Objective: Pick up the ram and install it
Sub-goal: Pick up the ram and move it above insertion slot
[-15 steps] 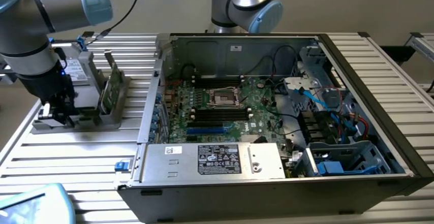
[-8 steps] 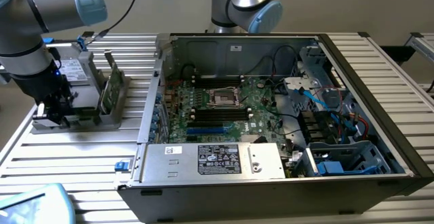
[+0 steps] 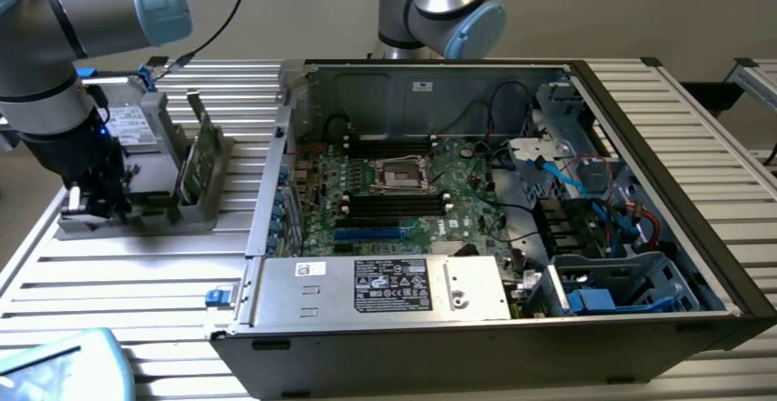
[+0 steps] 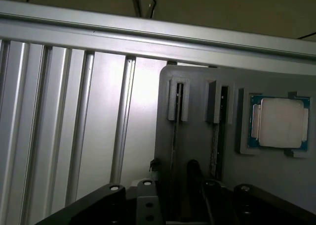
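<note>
While gripper [image 3: 95, 203] sits low over ram [image 4: 174, 136] standing edge-on in grey holder [image 4: 196, 131], pickup step in hand; half open and closing, not clamped yet. Likely needs centred hold on thin board.

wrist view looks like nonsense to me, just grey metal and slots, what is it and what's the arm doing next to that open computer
The machine is a robot arm with a gripper at its end. The exterior view comes from a camera standing off the arm. It shows a slatted metal table and an open computer case with its motherboard exposed. At the exterior view's left is a grey holder with the ram, thin green sticks, standing in it. The wrist view comes from a camera on the arm's wrist, looking onto that same holder. There the sticks sit edge-on in slots, and a square processor chip lies in a recess beside them. The gripper is down at the holder, close to the ram. It does not grip a stick yet; its jaws are still closing.
</note>
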